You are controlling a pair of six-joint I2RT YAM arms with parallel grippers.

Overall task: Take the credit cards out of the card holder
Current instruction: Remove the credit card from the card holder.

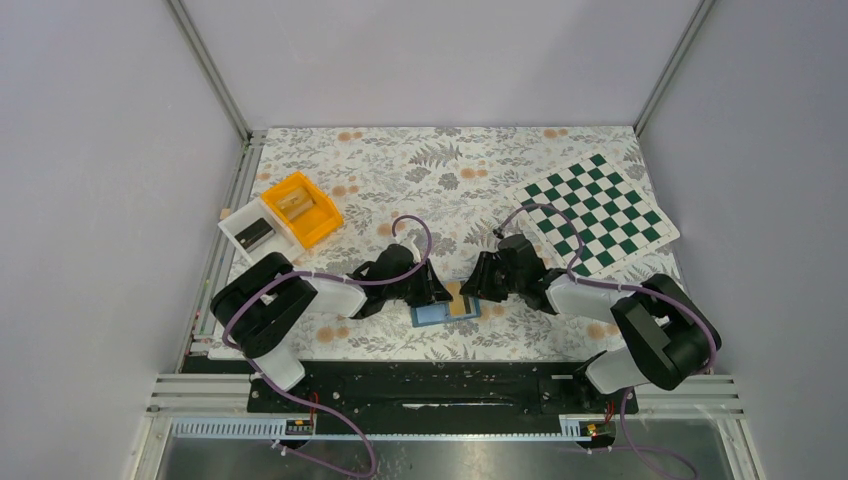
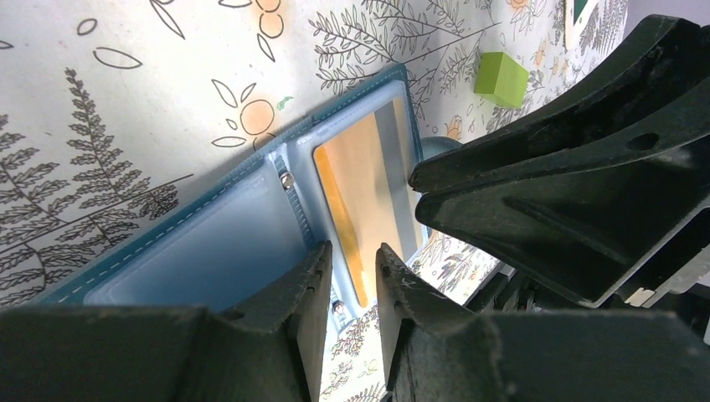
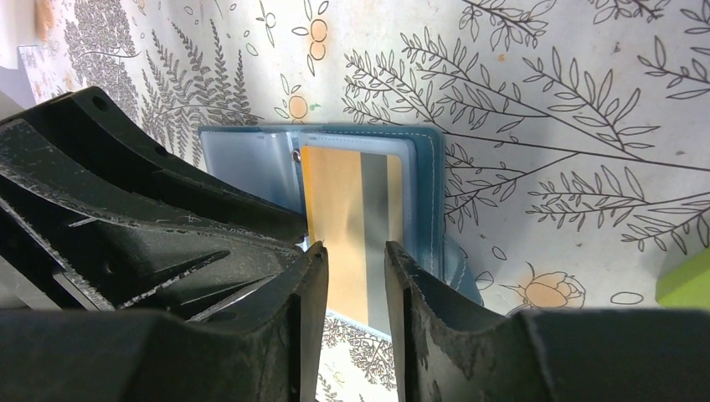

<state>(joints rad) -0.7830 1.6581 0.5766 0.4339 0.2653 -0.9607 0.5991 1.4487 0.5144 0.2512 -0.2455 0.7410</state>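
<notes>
The card holder lies open on the floral table between my two grippers. It is blue-teal with clear inner pockets, and it also shows in the left wrist view and the right wrist view. An orange-tan credit card with a grey stripe sits in its right half. My left gripper hovers narrowly open and empty over the holder's centre fold. My right gripper is narrowly open and empty just above the orange-tan card's near edge. A lime-green block lies on the table beyond the holder.
An orange bin and a white bin stand at the back left. A green-and-white chequered mat lies at the back right. The two grippers nearly touch over the holder.
</notes>
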